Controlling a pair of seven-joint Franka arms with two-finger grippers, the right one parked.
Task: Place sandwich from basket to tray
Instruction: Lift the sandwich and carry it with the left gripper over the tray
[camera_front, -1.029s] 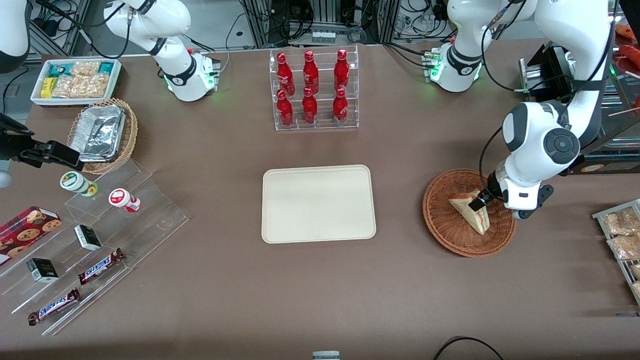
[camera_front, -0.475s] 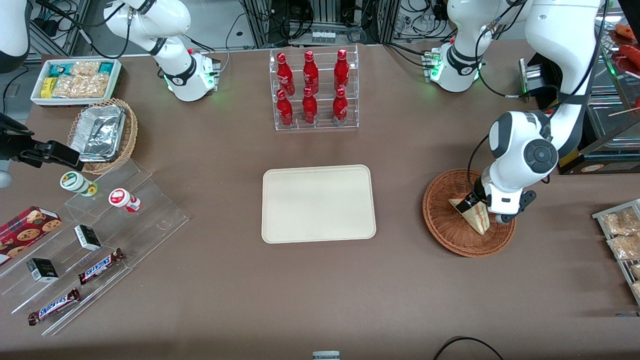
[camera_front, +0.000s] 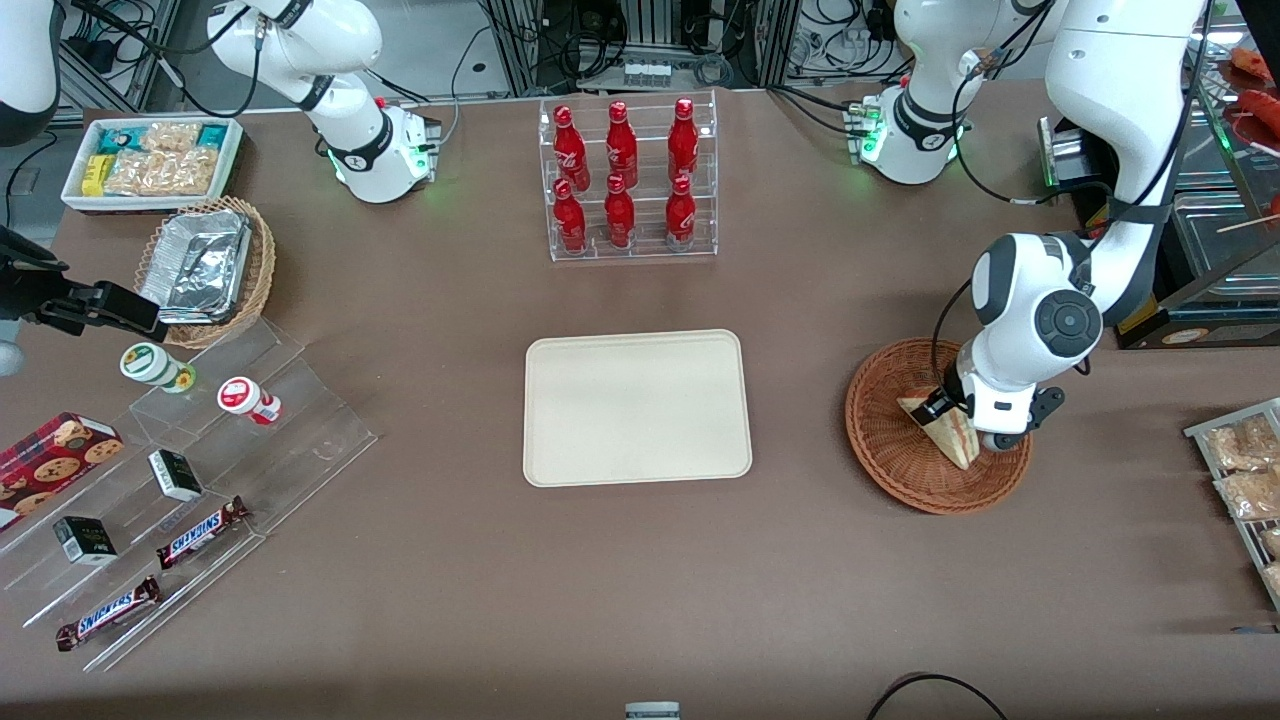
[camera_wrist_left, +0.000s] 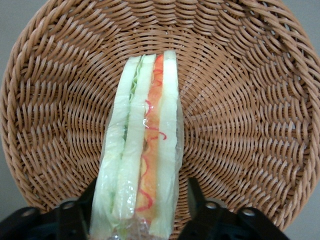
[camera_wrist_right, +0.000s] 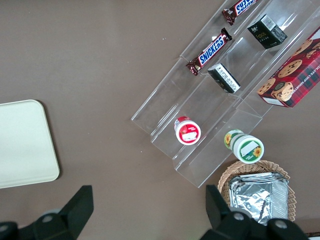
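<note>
Gripper (camera_front: 950, 412) has come lower and closer over the sandwich (camera_front: 948, 432) since a second ago, I note. I see bare table between the tray (camera_front: 636, 407) and the basket (camera_front: 900, 450). Its fingers (camera_wrist_left: 200, 200) straddle the sandwich in the basket, spread, not visibly squeezing it.
</note>
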